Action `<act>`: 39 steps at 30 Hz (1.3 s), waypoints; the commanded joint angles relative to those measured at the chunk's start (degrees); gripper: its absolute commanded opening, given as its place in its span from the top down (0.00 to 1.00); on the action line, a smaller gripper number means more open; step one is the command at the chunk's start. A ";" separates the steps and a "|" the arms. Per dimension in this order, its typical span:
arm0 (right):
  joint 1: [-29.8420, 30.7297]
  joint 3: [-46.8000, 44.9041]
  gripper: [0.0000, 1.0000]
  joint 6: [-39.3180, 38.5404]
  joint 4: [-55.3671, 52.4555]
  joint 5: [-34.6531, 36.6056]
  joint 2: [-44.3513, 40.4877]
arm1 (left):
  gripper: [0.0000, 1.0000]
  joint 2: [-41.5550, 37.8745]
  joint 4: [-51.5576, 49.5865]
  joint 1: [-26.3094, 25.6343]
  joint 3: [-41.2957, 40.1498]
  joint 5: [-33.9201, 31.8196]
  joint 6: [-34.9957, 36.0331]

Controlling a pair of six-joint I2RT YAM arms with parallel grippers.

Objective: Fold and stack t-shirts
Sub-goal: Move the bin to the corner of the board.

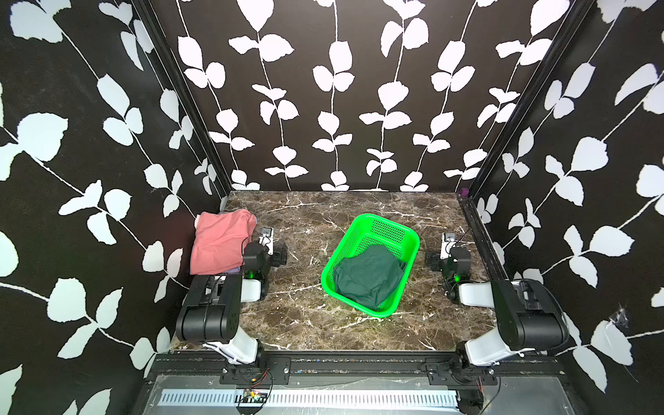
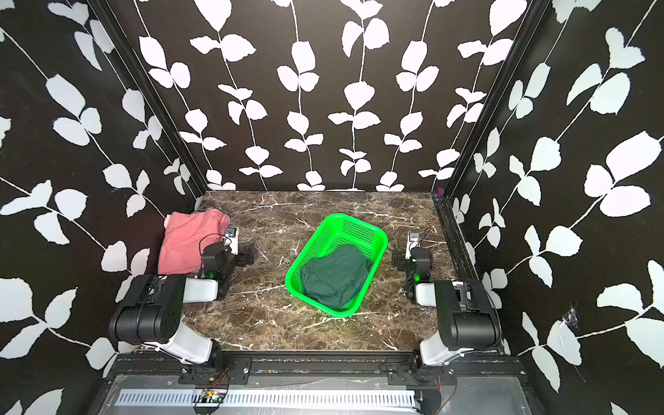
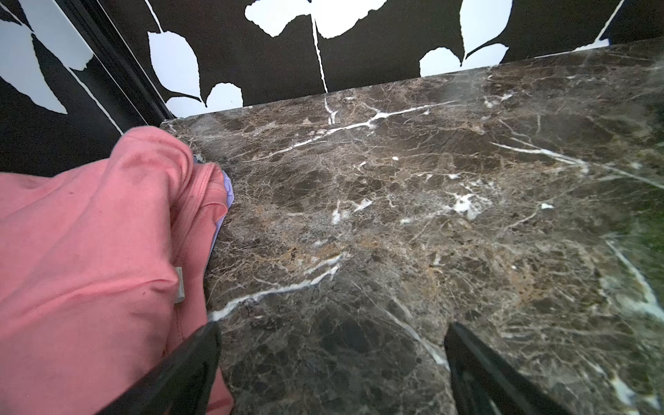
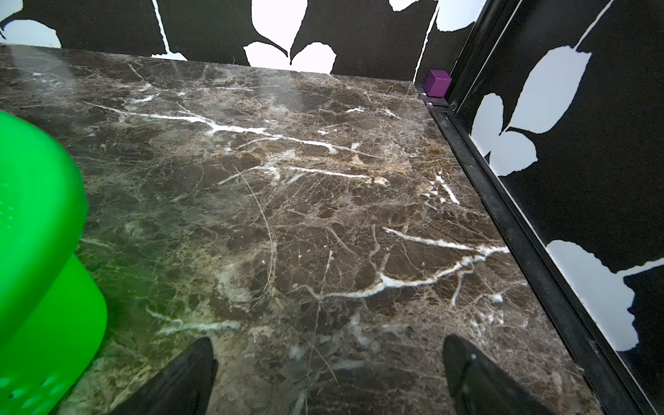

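Observation:
A folded salmon-pink t-shirt (image 1: 219, 240) (image 2: 190, 240) lies at the table's back left, with a lavender t-shirt edge (image 3: 227, 187) showing from under it. A dark forest-green t-shirt (image 1: 368, 278) (image 2: 336, 275) sits crumpled in the near half of the bright green basket (image 1: 381, 221). My left gripper (image 3: 332, 327) is open beside the pink t-shirt (image 3: 90, 251), one finger over its edge, with bare marble between the fingers. My right gripper (image 4: 327, 339) is open over bare marble to the right of the basket (image 4: 36, 215). Both arms are folded low at the table's sides.
The basket stands slightly right of the middle of the marble table (image 1: 305, 230). A small purple cube (image 4: 436, 83) sits in the back right corner by the black frame rail (image 4: 503, 201). Patterned walls close the back and both sides.

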 commanded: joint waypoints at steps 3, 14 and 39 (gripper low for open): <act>0.21 0.63 0.01 -0.01 1.73 0.21 -0.51 | 0.01 -0.93 -0.29 -0.12 -0.17 -0.19 -0.35; 0.24 0.63 0.01 -0.01 1.72 0.31 -0.53 | 0.01 -0.92 -0.28 -0.08 -0.17 -0.21 -0.41; 6.25 40.45 0.01 9.09 -66.71 -3.74 -11.16 | 0.01 -1.57 -80.49 -0.43 48.20 4.07 -10.37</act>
